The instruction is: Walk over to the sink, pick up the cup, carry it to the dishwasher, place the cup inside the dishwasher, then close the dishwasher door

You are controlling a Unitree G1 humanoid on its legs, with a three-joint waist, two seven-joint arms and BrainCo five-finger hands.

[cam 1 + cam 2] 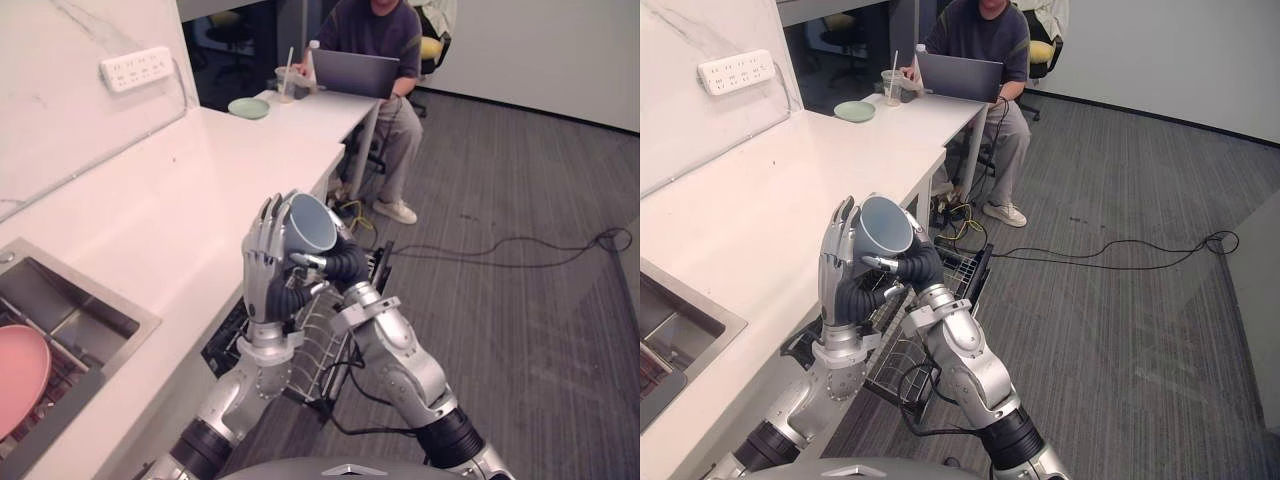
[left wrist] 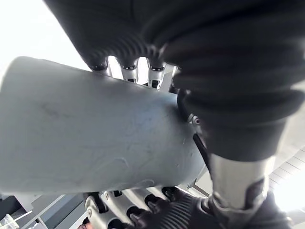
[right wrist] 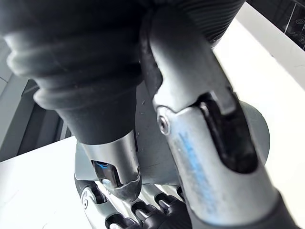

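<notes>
A pale blue-grey cup (image 1: 312, 223) is held between both hands, its mouth tilted up and to the right. It hangs past the counter's edge, above the open dishwasher's wire rack (image 1: 322, 340). My left hand (image 1: 264, 262) stands upright with straight fingers pressed flat against the cup's left side. My right hand (image 1: 345, 262) comes in from the right, with its thumb and fingers curled round the cup's lower wall. In the left wrist view the cup (image 2: 95, 129) lies between the two rows of fingers.
The white counter (image 1: 180, 200) runs along the left, with a steel sink (image 1: 60, 310) holding a pink plate (image 1: 18, 375). At its far end a person (image 1: 385, 60) sits at a laptop (image 1: 355, 72), beside a green plate (image 1: 248, 107). Grey floor lies to the right.
</notes>
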